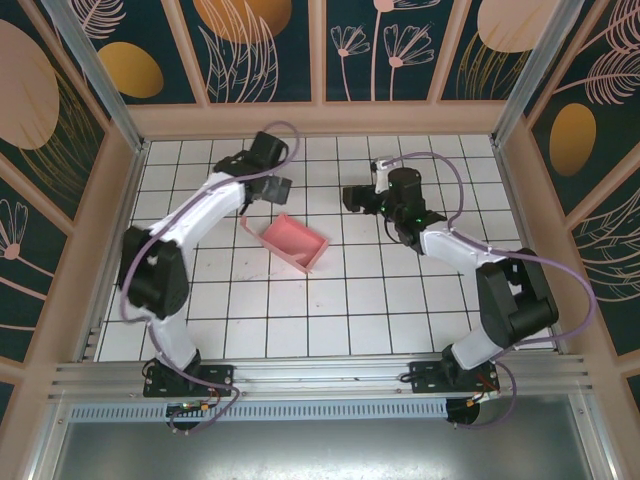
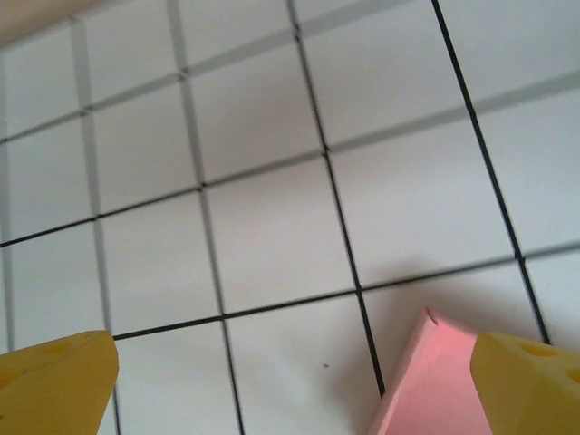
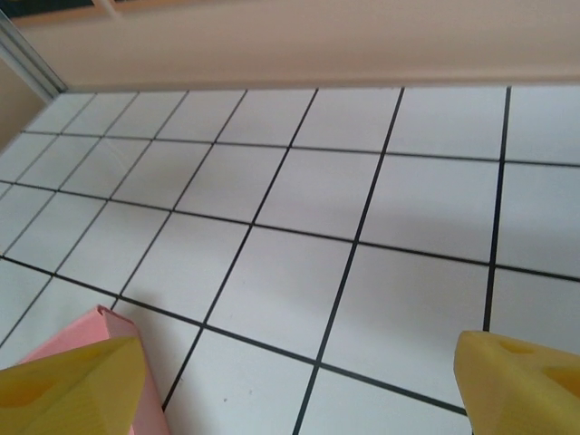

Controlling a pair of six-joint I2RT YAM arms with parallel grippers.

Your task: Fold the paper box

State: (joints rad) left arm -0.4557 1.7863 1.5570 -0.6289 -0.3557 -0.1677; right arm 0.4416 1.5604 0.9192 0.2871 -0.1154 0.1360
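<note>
Honestly, main risk we see: the paper box (image 1: 295,241) is thin card with its walls up, so a flap could spring open, or a fingertip could clip a corner and skew it. Our left gripper (image 2: 294,385) gapes wide, holding nothing, a box corner just beside one finger. Right gripper (image 3: 294,390) likewise wide and empty, a corner near one finger. Box sits on the table (image 1: 400,320) between both.

Most of the paper box (image 2: 430,390) beyond both wrist views' lower edges.
</note>
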